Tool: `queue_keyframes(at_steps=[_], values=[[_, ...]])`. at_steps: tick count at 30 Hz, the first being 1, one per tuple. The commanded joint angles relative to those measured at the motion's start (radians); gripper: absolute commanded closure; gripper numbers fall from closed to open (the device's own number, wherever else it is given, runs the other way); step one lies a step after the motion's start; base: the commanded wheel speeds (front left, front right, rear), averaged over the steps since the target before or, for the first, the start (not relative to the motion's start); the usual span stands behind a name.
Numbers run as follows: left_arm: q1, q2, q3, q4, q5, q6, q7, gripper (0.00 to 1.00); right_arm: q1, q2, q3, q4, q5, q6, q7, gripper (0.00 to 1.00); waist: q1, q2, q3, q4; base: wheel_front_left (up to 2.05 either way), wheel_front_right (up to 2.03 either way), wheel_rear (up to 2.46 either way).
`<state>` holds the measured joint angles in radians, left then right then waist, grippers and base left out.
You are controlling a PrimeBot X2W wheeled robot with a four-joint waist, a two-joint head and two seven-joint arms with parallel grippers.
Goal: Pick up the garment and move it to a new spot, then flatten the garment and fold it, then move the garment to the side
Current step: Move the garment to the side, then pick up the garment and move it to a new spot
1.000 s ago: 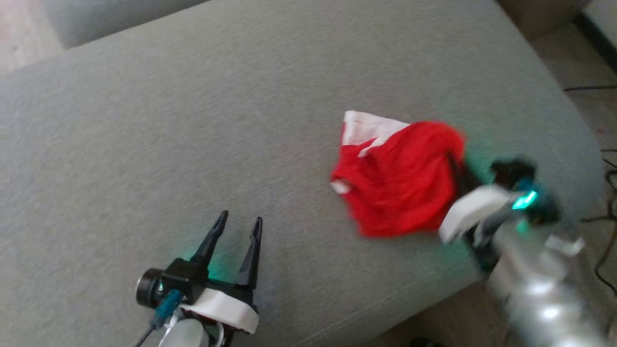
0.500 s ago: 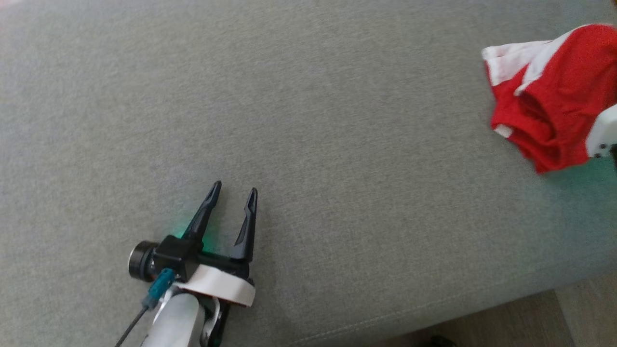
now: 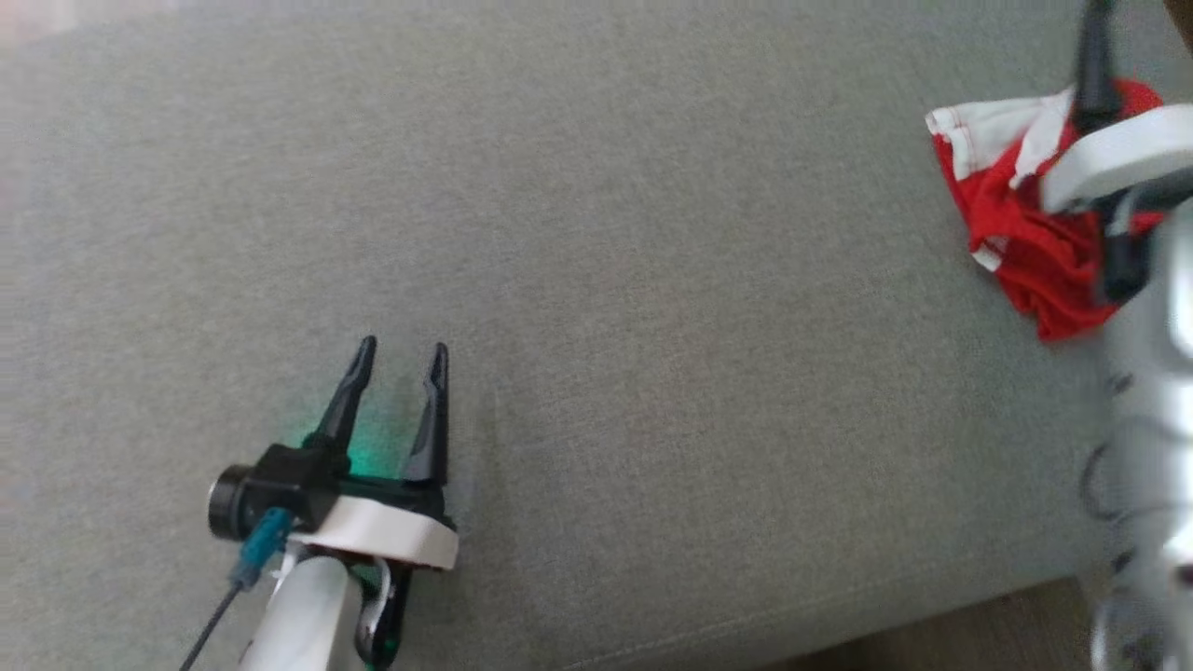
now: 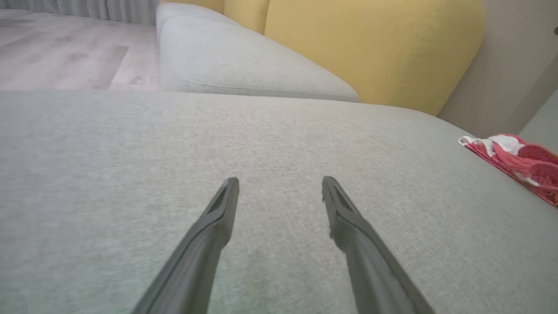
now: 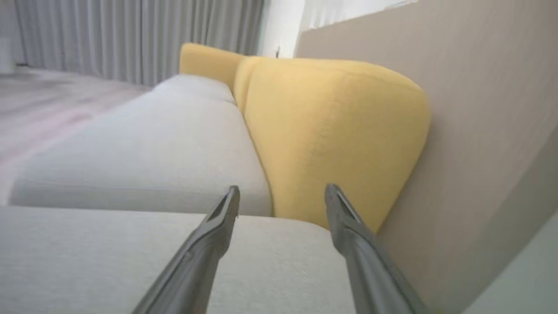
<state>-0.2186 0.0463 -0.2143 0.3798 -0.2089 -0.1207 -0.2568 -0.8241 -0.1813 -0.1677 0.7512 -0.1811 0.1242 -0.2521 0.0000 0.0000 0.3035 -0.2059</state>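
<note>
Surface: a wide grey fabric seat lies before me and takes up most of my head view.
Background: past it my wrist cameras catch a second seat of the same grey, yellow cushions standing behind it, a beige wall, grey curtains and a pale wood floor.
Garment: the garment sits in a crumpled heap at the far right of the seat, near its right edge. It is red, with a white patch turned toward the middle of the seat and a bit of white trim on its near side.
Left gripper: my left gripper is at the lower left of my head view, low over bare seat. Its fingers are spread wide and grip nothing, and grey fabric shows between them in my left wrist view.
Glow: a green glow falls on the seat beside its base.
Left gripper to garment: well apart; from my left wrist the heap lies off at the right edge.
Right gripper: my right gripper is released. Its two fingers stand wide apart, with seat and cushion showing between them.
Right arm: in my head view the white cuff and silver forearm cross in front of the garment's right part, and one dark finger rises past the top of the heap.
Contact: I cannot tell whether my right arm touches the cloth, because that side of the heap is hidden behind it.
</note>
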Motion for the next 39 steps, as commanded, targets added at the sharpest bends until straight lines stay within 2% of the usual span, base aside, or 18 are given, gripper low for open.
queue_keyframes(at_steps=[1, 8, 15, 20, 32, 36, 39], values=[[-0.008, 0.004, 0.043, -0.028, -0.006, 0.012, -0.005, 0.0, 0.045, 0.018, 0.026, -0.054, 0.028, 0.007, -0.009, 0.0, 0.0, 0.0, -0.032, 0.028, 0.0, 0.0, 0.0], [0.021, 0.004, 0.12, -0.031, -0.03, 0.064, -0.005, 0.0, 0.271, 0.104, 0.134, -0.215, 0.152, 0.007, -0.01, 0.0, 0.0, 0.0, -0.118, 0.131, 0.0, 0.0, 0.0], [0.077, 0.004, 0.184, -0.023, -0.046, 0.083, -0.005, 0.0, 0.466, 0.13, 0.16, -0.243, 0.235, 0.007, -0.01, 0.0, 0.0, 0.0, -0.19, 0.21, 0.0, 0.0, 0.0], [0.125, 0.004, 0.205, -0.02, -0.053, 0.086, -0.005, 0.0, 0.563, 0.131, 0.21, -0.24, 0.316, 0.007, -0.01, 0.0, 0.0, 0.0, -0.231, 0.227, 0.0, 0.0, 0.0], [0.188, 0.004, 0.209, -0.031, -0.064, 0.1, -0.005, 0.0, 0.628, 0.131, 0.239, -0.216, 0.333, 0.007, -0.01, 0.0, 0.0, 0.0, -0.27, 0.227, 0.0, 0.0, 0.0], [0.178, 0.004, 0.212, -0.033, -0.073, 0.105, -0.005, 0.0, 0.628, 0.131, 0.252, -0.214, 0.327, 0.007, -0.01, 0.0, 0.0, 0.0, -0.258, 0.273, 0.0, 0.0, 0.0], [0.177, 0.004, 0.219, -0.031, -0.081, 0.11, -0.005, 0.0, 0.631, 0.131, 0.274, -0.212, 0.329, 0.007, -0.01, 0.0, 0.0, 0.0, -0.251, 0.337, 0.0, 0.0, 0.0]])
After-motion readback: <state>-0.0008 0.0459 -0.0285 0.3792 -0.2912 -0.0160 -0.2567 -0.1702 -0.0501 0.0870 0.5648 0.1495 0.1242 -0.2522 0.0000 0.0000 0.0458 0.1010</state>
